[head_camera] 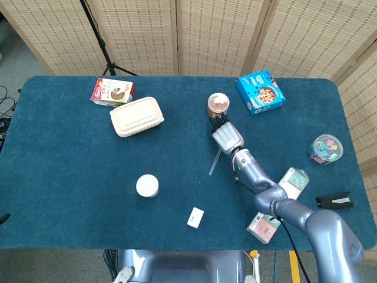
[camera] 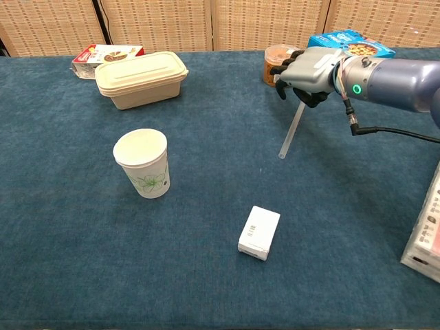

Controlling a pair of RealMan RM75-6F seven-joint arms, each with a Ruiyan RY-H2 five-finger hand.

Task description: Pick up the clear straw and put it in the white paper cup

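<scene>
The clear straw (head_camera: pixel 214 163) (camera: pixel 289 134) lies flat on the blue table, slanting from near centre toward the far right. My right hand (head_camera: pixel 227 135) (camera: pixel 309 72) hovers low over the straw's far end, palm down, fingers curled downward around that end. The straw stays on the cloth, and its top end is hidden under the hand. I see nothing lifted in the hand. The white paper cup (head_camera: pixel 147 186) (camera: pixel 141 163), with a green print, stands upright to the left of the straw, well away from the hand. Only a black fingertip of my left hand appears, at the left edge of the head view.
A brown tub (head_camera: pixel 217 104) (camera: pixel 278 62) stands just behind the right hand. A blue box (head_camera: pixel 260 91), a beige takeout box (head_camera: pixel 136 117) (camera: pixel 141 79) and a small white box (head_camera: pixel 195 217) (camera: pixel 259 232) lie around. Card packs (head_camera: pixel 291 186) and a stapler (head_camera: pixel 334 200) sit at the right.
</scene>
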